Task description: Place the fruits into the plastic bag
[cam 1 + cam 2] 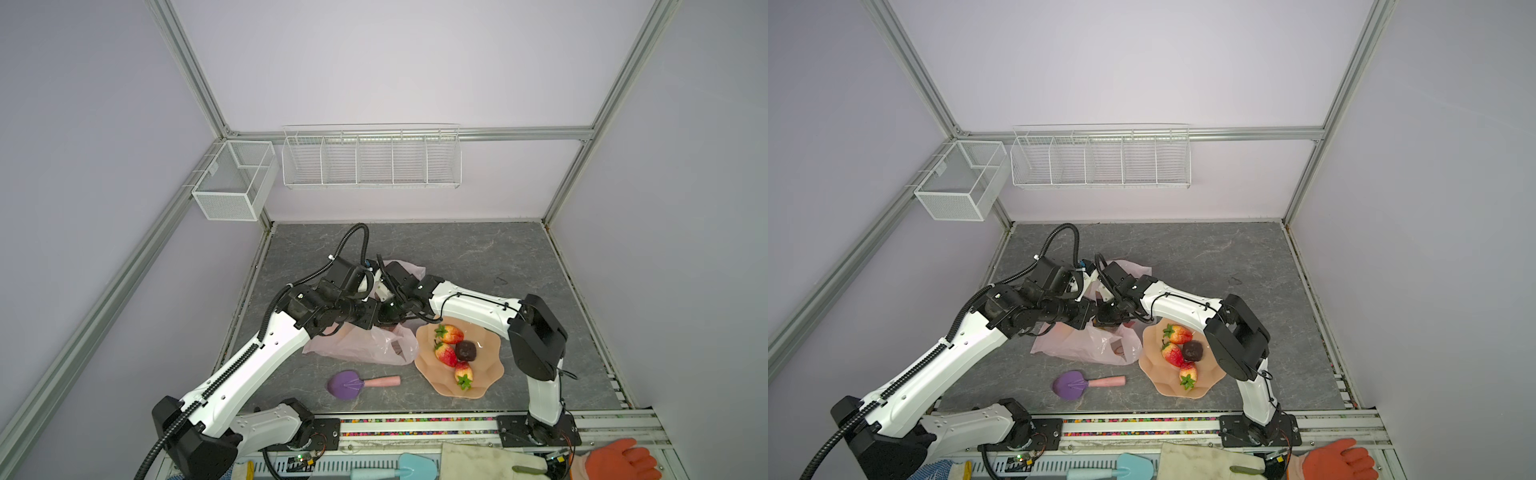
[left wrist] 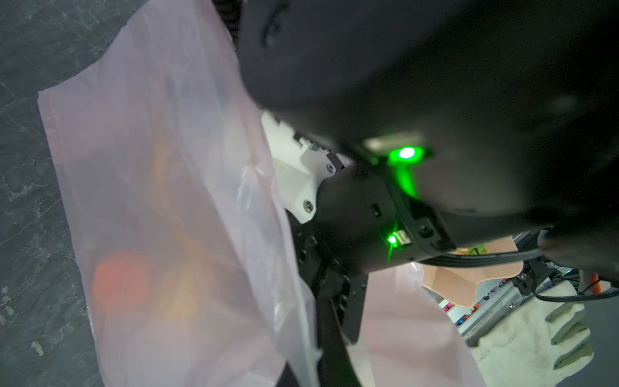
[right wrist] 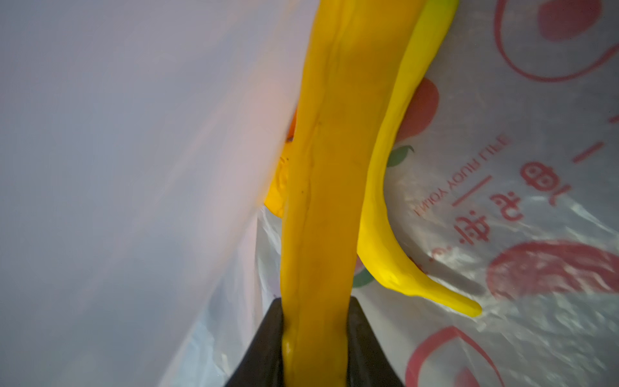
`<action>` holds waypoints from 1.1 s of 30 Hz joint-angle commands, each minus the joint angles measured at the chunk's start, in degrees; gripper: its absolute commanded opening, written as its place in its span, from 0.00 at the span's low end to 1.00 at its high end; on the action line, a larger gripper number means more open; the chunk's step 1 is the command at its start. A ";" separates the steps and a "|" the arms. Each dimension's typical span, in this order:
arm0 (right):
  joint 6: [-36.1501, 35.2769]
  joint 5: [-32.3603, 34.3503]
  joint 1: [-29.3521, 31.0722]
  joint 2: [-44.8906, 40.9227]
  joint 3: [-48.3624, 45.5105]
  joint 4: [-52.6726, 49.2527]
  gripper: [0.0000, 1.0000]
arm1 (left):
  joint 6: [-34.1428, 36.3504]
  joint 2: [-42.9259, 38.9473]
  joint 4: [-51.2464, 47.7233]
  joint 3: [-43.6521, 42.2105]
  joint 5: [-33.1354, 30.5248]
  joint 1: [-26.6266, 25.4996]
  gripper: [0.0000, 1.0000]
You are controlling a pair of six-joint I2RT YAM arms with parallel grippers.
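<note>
Plastic bag (image 3: pixel 502 207) v. thin, crinkly; banana (image 3: pixel 321 167) smooth, matt

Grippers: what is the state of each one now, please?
Left gripper: closed, apparently pinching the thin pale pink plastic bag.
Right gripper: closed on a yellow toy banana inside that bag.

The red-printed plastic bag (image 3: pixel 502 117) is pink, the bananas (image 3: pixel 321 167) yellow.

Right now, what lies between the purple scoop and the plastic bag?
Nothing. Only a bare strip of grey tabletop separates the purple scoop from the near edge of the plastic bag. Both top views show this.
</note>
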 commanded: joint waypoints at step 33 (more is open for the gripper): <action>14.15 -4.30 1.75 -2.01 -2.11 2.09 0.80 | 1.63 -4.35 2.60 1.44 -8.29 -1.04 0.00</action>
